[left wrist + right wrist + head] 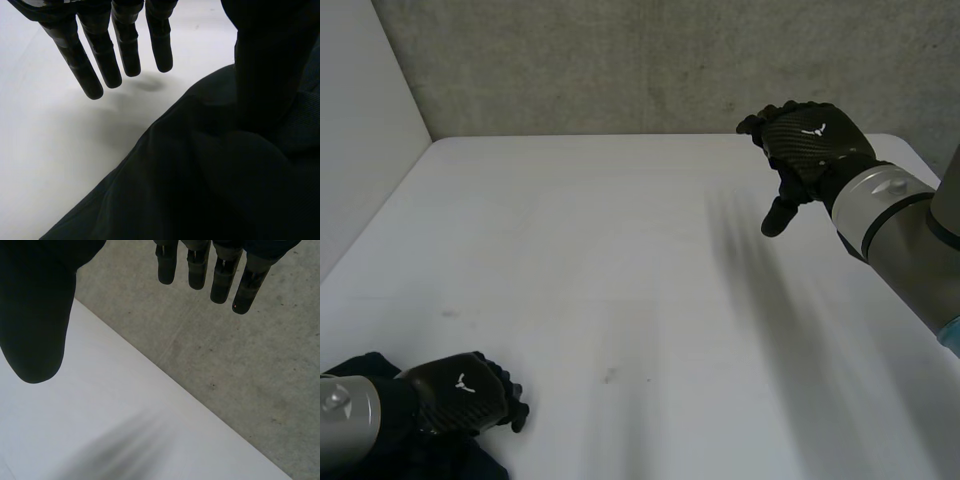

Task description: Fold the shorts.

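The shorts [470, 458] lie bunched in a dark heap at about 7 o'clock on the surface [620, 280], right at its near corner. My left robot hand [460, 395] rests over them. Its fingers [95, 60] are straight and spread above bare white, gripping nothing, and its thumb [270, 65] is down over the cloth. My right robot hand [810, 145] hangs raised at about 2 o'clock, well apart from the shorts, fingers loose and empty.

The main risk I see is the corner: a careless tug towards me could slide the heap off the surface. The cloth is also crumpled in layers, so a pinch may catch several folds at once and spread nothing. My right arm has a long reach across, and it could drag the cloth askew.

Count: one pair of shorts, two robot hands, one surface.
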